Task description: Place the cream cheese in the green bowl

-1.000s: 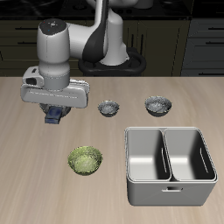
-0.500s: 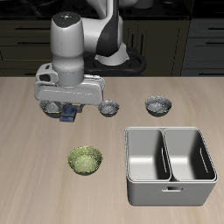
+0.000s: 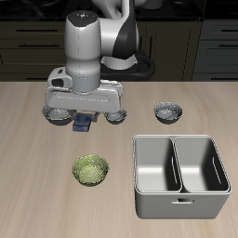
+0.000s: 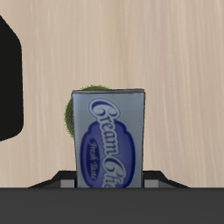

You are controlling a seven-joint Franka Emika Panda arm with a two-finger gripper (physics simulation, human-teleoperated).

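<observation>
The cream cheese is a small dark blue box hanging in the air under my gripper, which is shut on it. In the wrist view the cream cheese fills the middle, label facing the camera, with my gripper holding its end. The green bowl sits on the table nearer the front edge, somewhat forward of the held box. Only a sliver of the green bowl peeks out from behind the box in the wrist view.
Three small grey bowls stand in a row farther back: one partly hidden behind the gripper, one beside it, one beyond. A grey two-compartment bin sits near the front edge beside the green bowl.
The arm has carried the cream cheese sideways across the table toward the middle, ending closer above the green bowl. The bowls and bin have not moved.
</observation>
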